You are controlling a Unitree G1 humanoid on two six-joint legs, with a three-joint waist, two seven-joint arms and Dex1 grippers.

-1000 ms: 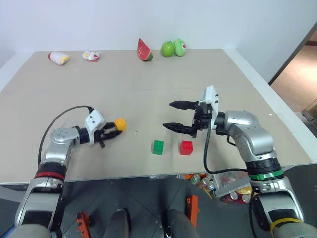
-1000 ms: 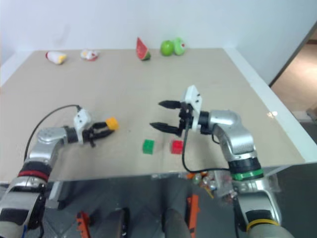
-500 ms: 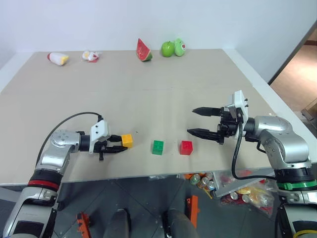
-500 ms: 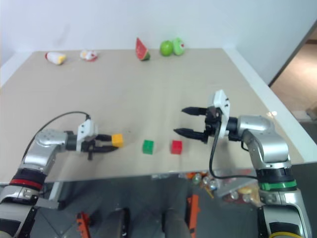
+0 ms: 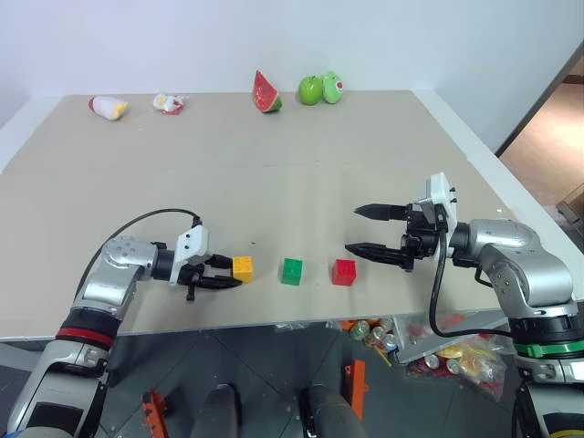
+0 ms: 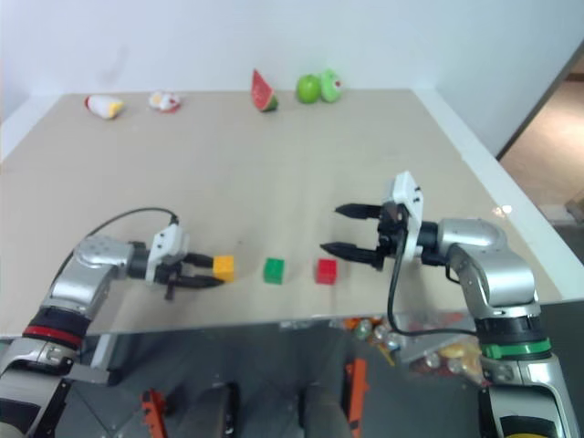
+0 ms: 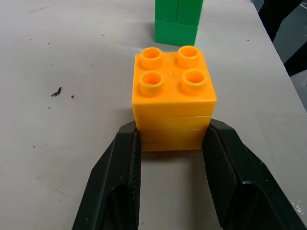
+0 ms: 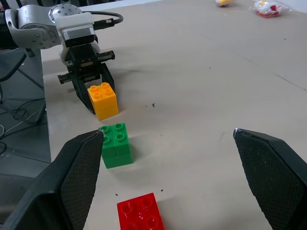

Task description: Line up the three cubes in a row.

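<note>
Pinching the yellow-orange cube [image 5: 243, 267] by its two flat sides, the left gripper [image 5: 222, 272] has its black fingers [image 7: 125, 167] closed low on the block, which sits on the table [image 5: 274, 182] near the front edge, just beside the green cube [image 5: 291, 271] — a small gap between them. The red cube [image 5: 344, 272] stands a little further along, so the three lie roughly in one line already. These look like light, hard plastic blocks — stiff, smooth-sided, probably a bit slippery, and not fragile. The plain side walls below the studs seem the sensible place to grip; the studded top gives nothing to hold. The right gripper [image 5: 367, 230] hangs above the table beyond the red cube, fingers spread wide and holding nothing.
</note>
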